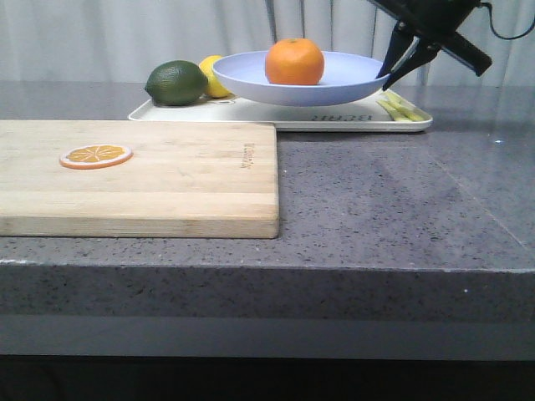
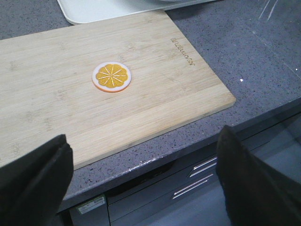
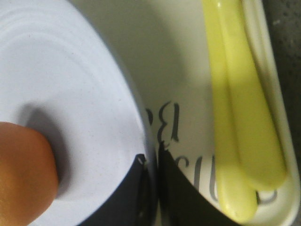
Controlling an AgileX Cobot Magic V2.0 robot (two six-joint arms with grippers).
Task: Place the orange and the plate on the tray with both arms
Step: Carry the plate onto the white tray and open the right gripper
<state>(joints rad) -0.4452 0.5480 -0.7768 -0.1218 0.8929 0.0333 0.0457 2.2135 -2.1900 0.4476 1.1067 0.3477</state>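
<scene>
Starting left: one pale wooden board [image 1: 138,175], straight-grained, carries one flat orange slice [image 1: 95,156] on a speckled grey stone counter [image 1: 393,200], with the left gripper [image 2: 141,183] spread wide and empty above the counter's front edge over drawers. Behind, one white rimmed tray [image 1: 284,122] with dark lettering holds one dark green avocado [image 1: 176,83], one yellow lemon [image 1: 214,77], two glossy yellow sticks [image 3: 240,108] and the smooth lavender plate [image 1: 326,79], raised above the tray, with the single round orange [image 1: 294,62] on it. Far right, the right gripper [image 3: 150,162] pinches the plate's rim; a grey curtain hangs behind.
</scene>
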